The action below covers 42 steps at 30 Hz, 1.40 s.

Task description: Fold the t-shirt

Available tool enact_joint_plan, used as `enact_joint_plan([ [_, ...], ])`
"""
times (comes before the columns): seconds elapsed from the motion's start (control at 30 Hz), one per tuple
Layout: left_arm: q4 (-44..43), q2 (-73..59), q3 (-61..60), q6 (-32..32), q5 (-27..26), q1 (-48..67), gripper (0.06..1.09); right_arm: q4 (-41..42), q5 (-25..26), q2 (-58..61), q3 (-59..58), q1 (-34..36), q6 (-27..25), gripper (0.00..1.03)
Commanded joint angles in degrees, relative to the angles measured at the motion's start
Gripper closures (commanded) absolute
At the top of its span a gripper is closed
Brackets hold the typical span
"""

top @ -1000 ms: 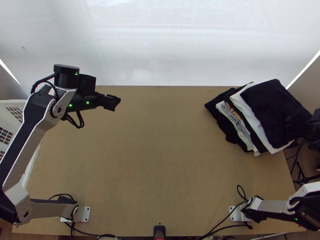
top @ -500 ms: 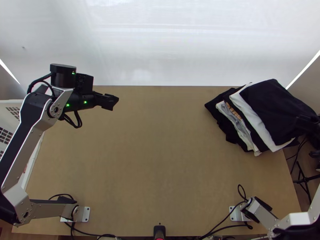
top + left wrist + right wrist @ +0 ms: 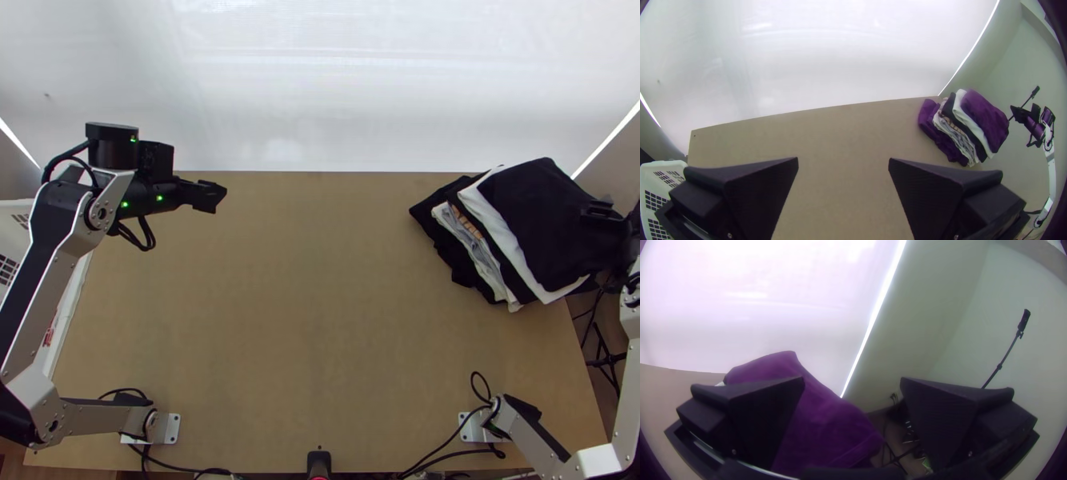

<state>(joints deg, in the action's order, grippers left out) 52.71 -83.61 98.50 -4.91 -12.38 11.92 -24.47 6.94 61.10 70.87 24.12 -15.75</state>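
Where the room ends past the table (image 3: 320, 304): a white sheet (image 3: 320, 88) hangs behind the far edge; a pale wall (image 3: 951, 302) stands off to the right.
Surface: light wood, flat, wide bare middle between the arms.
Arms: the right arm (image 3: 627, 352) is much nearer the pile; the left arm (image 3: 48, 288) stands at the opposite side.
Basket: white basket (image 3: 664, 164), beside the table's left edge; its contents I cannot tell.
Pile: folded clothes (image 3: 486, 254) at the far right corner, set slantwise, seeming to overhang the right edge.
Shirt: dark top shirt (image 3: 536, 216), folded, probably the task's one; its long axis runs from far left to near right.
Right jaws: spread apart, gripping nothing; the right gripper (image 3: 852, 384) is over the shirt's outer side, most of the cloth lying inward of it. Contact I cannot tell. Backing off should go outward, without catching the cloth.
Left jaws: parted, nothing between; the left gripper (image 3: 843, 161) is well apart from the pile.
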Motion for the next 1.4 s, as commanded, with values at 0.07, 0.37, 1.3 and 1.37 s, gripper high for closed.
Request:
enact_joint_plan([
  [0.07, 0.8, -1.0, 2.2, 0.2, 0.0, -1.6, 0.10, 15.9, 3.6, 0.3, -9.6, -6.2, -1.0, 0.03],
  [0.37, 1.7, -0.8, 1.7, -0.5, 0.0, -2.0, 0.10, 35.9, 3.5, 16.7, -25.3, -2.4, 1.7, 0.03],
  [1.3, -4.5, 3.5, 0.9, -1.1, 6.0, -2.2, 0.10, 25.2, 3.5, 6.9, -12.5, -11.4, 16.9, 0.03],
  [1.37, -9.0, 5.7, -0.1, -1.0, 9.5, -2.0, 0.10, 25.2, 3.5, 3.8, -9.9, -14.7, 15.9, 0.03],
])
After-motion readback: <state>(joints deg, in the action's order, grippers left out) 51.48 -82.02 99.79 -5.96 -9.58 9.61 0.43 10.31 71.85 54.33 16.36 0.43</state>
